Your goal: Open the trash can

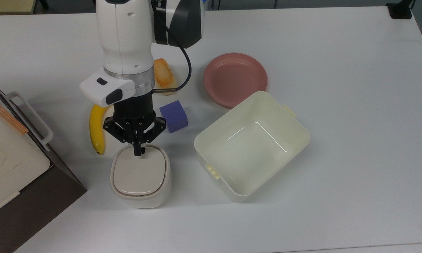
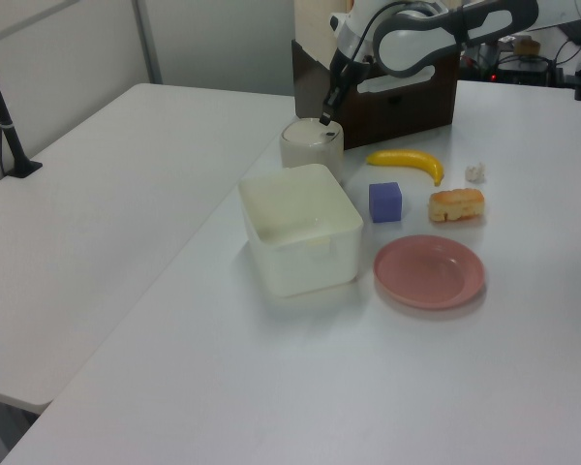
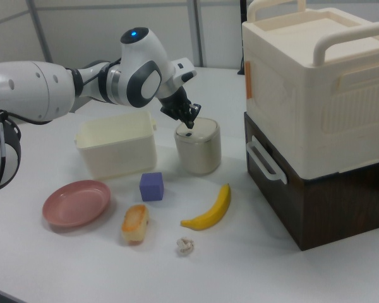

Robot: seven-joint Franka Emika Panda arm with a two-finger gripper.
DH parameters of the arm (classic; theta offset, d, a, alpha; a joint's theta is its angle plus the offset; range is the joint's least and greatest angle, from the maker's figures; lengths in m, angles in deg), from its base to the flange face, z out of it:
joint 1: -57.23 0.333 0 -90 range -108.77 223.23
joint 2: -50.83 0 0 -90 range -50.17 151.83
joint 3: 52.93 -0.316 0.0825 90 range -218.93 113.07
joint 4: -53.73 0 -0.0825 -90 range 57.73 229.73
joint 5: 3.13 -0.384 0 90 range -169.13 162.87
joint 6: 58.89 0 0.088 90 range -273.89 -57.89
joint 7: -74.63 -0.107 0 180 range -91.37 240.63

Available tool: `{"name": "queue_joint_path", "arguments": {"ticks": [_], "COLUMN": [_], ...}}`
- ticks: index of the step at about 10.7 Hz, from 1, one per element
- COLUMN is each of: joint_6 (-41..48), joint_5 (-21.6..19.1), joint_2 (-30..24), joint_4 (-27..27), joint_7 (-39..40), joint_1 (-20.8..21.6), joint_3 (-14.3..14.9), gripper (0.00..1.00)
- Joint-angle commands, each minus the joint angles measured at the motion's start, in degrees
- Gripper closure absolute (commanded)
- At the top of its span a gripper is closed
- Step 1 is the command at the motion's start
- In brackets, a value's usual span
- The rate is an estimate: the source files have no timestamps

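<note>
White table (image 1: 355,88) under even light, second white table (image 2: 107,194) butted against it on the left view's left, pale partition wall (image 2: 213,44) behind, cream box on dark cabinet (image 3: 316,208) at the right view's right.
</note>
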Motion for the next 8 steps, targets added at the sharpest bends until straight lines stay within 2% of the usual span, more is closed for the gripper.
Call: {"name": "queue_joint_path", "arguments": {"ticks": [1,8], "joint_6": [-1.5,-1.6], "joint_5": [-1.1,-1.1], "joint_2": [-1.1,-1.1], "joint_4": [3.1,4.1], "joint_7": [2.8,4.5], "joint_1": [-0.8,-0.9], "joint_3": [-0.9,-1.5], "gripper": [1.00,1.00]}}
